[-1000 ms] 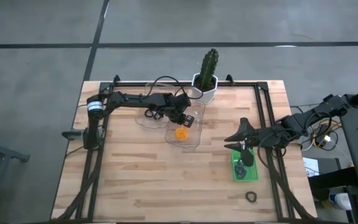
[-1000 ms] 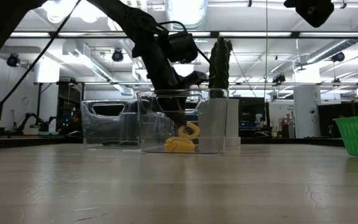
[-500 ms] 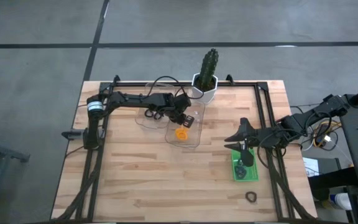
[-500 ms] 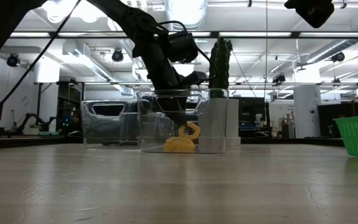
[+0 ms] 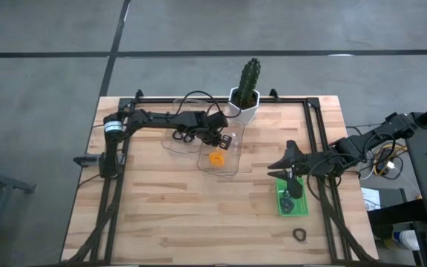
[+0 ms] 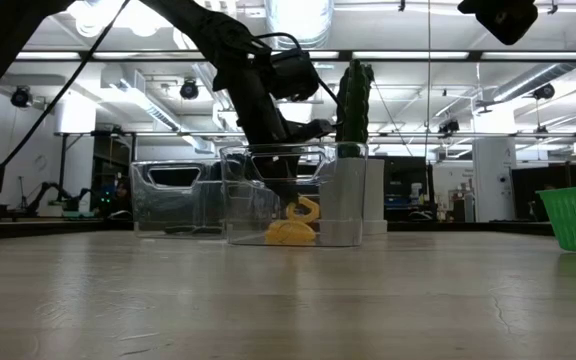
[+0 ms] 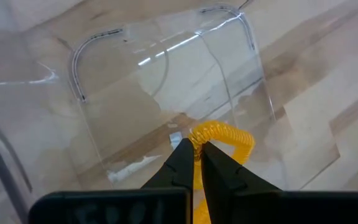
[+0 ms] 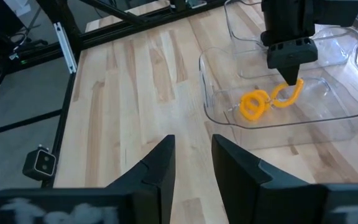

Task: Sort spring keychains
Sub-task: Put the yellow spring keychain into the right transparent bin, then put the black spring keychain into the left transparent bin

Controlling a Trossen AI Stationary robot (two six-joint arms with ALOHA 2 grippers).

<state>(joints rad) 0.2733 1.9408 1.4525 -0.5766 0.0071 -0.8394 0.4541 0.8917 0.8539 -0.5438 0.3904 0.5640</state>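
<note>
A wooden table [image 5: 176, 208] holds a potted cactus [image 5: 247, 83] at its far edge, which serves as the landmark here. Just in front of the cactus sit two clear plastic trays. The nearer one, the clear tray [image 5: 221, 152], holds orange spring keychains [image 8: 253, 104].

The left gripper [image 7: 194, 154] reaches down inside this clear tray, close in front of the cactus. Its two dark fingers are pressed together on an orange spring keychain [image 7: 224, 135], pinching one end of the coil while the rest curls out beside the fingertips. In the low view this coil hangs partly raised above the other orange coil lying on the tray floor.

Well to the right of the cactus and nearer the front of the table, the right gripper [image 5: 280, 165] hovers above the far end of a green basket [image 5: 292, 199]. Its fingers stand apart and hold nothing. Dark spring keychains [image 5: 290, 205] lie inside the basket.

Farther from the cactus, past the basket toward the front edge, a black spring keychain [image 5: 299, 234] lies alone on the bare wood.
</note>
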